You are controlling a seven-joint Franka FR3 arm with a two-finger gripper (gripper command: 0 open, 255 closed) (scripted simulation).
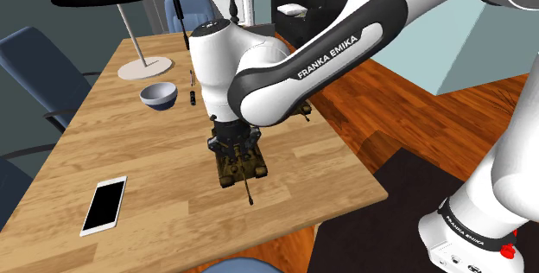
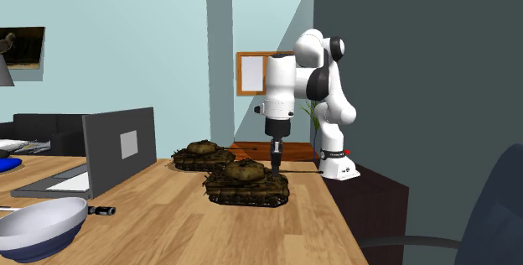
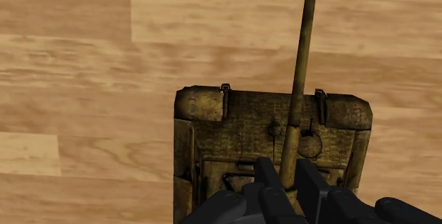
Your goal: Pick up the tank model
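Finds the tank model [image 1: 240, 164] upright on its tracks on the wood-grain surface [image 1: 337, 180], close to the edge facing the stand [image 1: 389, 206]. Notes a drab olive-brown hull and turret, with the gun barrel [image 3: 301, 74] aimed toward 6 o'clock in the shoulder view.

Records the claw [image 3: 288, 178] over the front hull, just ahead of the turret, pointing straight down and set narrow, with black fingers [image 3: 268, 181] pressed against both sides of the gun barrel near its root, so holding the tank model by it. Judges the tank model not yet raised, with tracks flat on the surface in the second exterior view.

Logs a second tank [image 2: 204, 156] of like colour at 10 o'clock from the gripped one in that view, near but apart. Logs a grey laptop [image 2: 100, 150], lid open, at 9 o'clock there, and a screwdriver [image 2: 99, 210] beside a white-and-blue bowl [image 1: 159, 96] toward 8 o'clock.

In the shoulder view, places that bowl at 10 o'clock from the tank model, a white phone [image 1: 104, 204] with black screen lying flat between 8 and 9 o'clock, and a lamp [image 1: 142, 67] with black shade between 10 and 11 o'clock, farther off. Notes blue chairs [image 1: 39, 64] beyond the surface's far side at 10 o'clock.
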